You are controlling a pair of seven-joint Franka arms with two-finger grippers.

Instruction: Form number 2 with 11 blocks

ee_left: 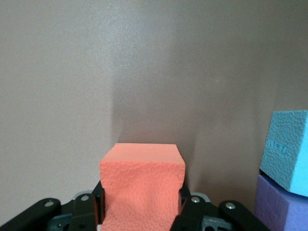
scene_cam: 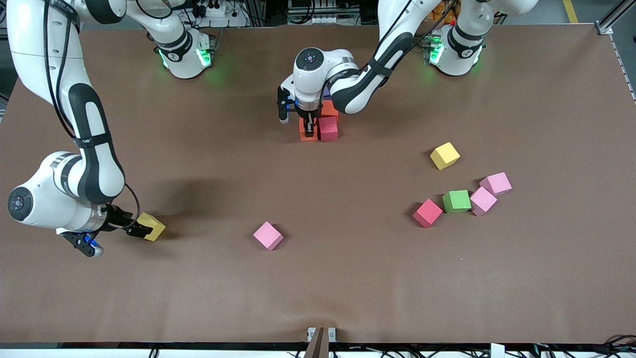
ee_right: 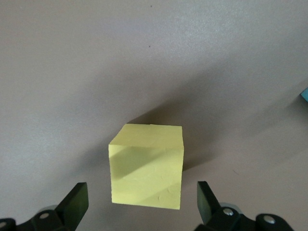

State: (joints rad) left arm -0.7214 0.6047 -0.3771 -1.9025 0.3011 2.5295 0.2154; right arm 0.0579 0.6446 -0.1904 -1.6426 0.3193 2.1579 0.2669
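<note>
pink cubes (scene_cam: pixel 268 235): 3 | yellow blocks (scene_cam: pixel 444 155): 2 | green block (scene_cam: pixel 456 201): 1

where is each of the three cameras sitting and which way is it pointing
Front view: high across the table, facing both arms' bases; shows the table, both arms and scattered blocks.
Left wrist view: on the left arm's wrist, looking past the left gripper, shut on an orange block.
Right wrist view: on the right arm's wrist, looking past the open right gripper at a yellow block.
Shared: front view also shows that orange block and yellow block.
</note>
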